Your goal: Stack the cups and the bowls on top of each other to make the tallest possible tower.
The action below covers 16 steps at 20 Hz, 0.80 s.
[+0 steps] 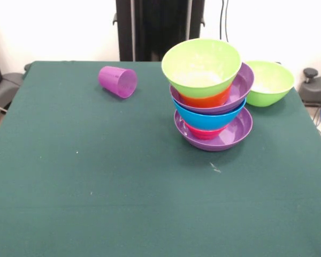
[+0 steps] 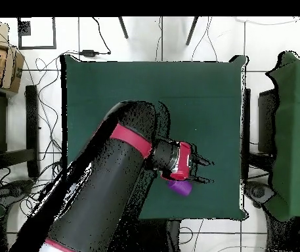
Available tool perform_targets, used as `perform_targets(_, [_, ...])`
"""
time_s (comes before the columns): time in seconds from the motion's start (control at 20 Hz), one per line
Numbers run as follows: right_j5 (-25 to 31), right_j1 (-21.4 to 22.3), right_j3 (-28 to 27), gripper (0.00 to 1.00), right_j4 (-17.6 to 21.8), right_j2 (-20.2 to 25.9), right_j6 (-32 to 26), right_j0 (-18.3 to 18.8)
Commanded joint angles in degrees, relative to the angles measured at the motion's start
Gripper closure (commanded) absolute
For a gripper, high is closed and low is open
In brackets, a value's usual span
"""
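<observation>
On the dark green worktop point(image 1: 96, 187) stands a tower point(image 1: 211, 96) of nested glossy plastic bowls: a wide purple bowl point(image 1: 238, 131) at the base, a small red-pink bowl point(image 1: 203, 132) in it, a large blue bowl point(image 1: 208, 119) above that, then a second wide purple bowl point(image 1: 241, 85), a small orange bowl point(image 1: 206, 99) and, on top, a lime green bowl point(image 1: 202, 67) tilted toward the camera. The upper layers lean somewhat to one side of the base. Just beside the tower, on the side toward the worktop's edge, a second lime green bowl point(image 1: 270, 82) sits upright and apart from the pile. Well away on the other side, a small translucent purple tapered plastic cup point(image 1: 118, 81) lies on its side with its mouth toward the front camera. In the overhead view the red and black arm point(image 2: 106, 190) reaches over the worktop, hiding the tower, and its tool point(image 2: 205, 170) shows two dark fingers point(image 2: 203, 159) spread apart with nothing between them. The purple cup peeks out directly beneath the tool's red wrist point(image 2: 182, 164), just beside the fingers.
</observation>
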State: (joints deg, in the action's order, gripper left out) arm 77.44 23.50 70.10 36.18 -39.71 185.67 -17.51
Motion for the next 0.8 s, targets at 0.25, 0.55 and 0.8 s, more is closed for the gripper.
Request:
perform_targets(0.25, [21.67,-7.91,-11.70,0.00,-3.37,8.19,-22.95,9.53])
perform_targets(0.55, [37.30,-11.53,-13.10,0.00,-15.08,13.28,-15.96,16.67])
perform_targets(0.8, [41.46,-12.79,-17.34,0.00,-14.56,12.83,-15.56,19.15])
